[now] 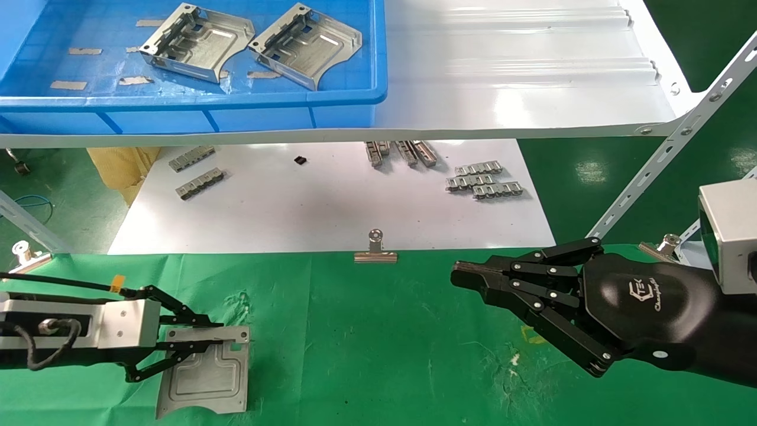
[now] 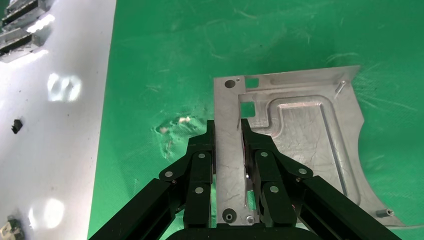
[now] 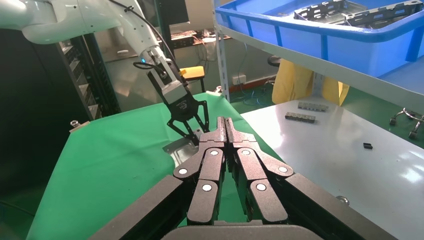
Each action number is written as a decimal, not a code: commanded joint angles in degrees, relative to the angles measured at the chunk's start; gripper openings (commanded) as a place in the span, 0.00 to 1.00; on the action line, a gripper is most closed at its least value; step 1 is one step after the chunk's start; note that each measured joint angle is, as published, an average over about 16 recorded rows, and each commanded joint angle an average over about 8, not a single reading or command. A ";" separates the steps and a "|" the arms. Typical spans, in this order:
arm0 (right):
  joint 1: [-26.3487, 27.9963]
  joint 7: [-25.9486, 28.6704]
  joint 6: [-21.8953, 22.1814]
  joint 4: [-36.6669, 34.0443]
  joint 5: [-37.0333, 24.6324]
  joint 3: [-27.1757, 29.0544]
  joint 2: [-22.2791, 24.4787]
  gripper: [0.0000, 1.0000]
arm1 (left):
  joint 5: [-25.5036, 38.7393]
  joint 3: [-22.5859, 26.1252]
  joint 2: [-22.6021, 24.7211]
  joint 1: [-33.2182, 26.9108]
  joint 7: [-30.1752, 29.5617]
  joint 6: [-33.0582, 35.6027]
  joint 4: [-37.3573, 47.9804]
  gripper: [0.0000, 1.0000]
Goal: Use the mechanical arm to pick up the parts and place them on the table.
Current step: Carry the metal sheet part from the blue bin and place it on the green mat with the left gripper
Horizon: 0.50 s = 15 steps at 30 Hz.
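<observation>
- Silver bracket (image 1: 204, 376) lies flat on the green table (image 1: 378, 355), its edge flange pinched by the left gripper (image 1: 198, 340); not let go.
- Two brackets (image 1: 198, 41) wait in the blue bin (image 1: 195, 112).
- Right gripper (image 1: 473, 278) hovers idle, fingers pressed together.

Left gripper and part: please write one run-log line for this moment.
left gripper: shut on part | part: flat on table | right gripper: shut, idle

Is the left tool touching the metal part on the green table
Touching. The left wrist view shows the left tool with both fingers closed on the part's raised flange, over the table.
</observation>
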 commanded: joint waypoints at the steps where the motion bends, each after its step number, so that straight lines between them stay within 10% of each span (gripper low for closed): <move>1: 0.00 0.00 0.00 0.00 0.00 0.00 0.00 0.00 | 0.48 0.14 0.07 0.20 0.00 -0.56 -0.18 0.52; 6: 0.00 0.00 0.00 0.00 0.00 0.00 0.00 0.00 | 1.06 0.40 0.23 0.40 -0.17 -0.96 -0.16 0.95; 15: 0.00 0.00 0.00 0.00 0.00 0.00 0.00 0.00 | 1.30 0.44 0.21 0.28 -0.51 -1.15 -0.18 1.00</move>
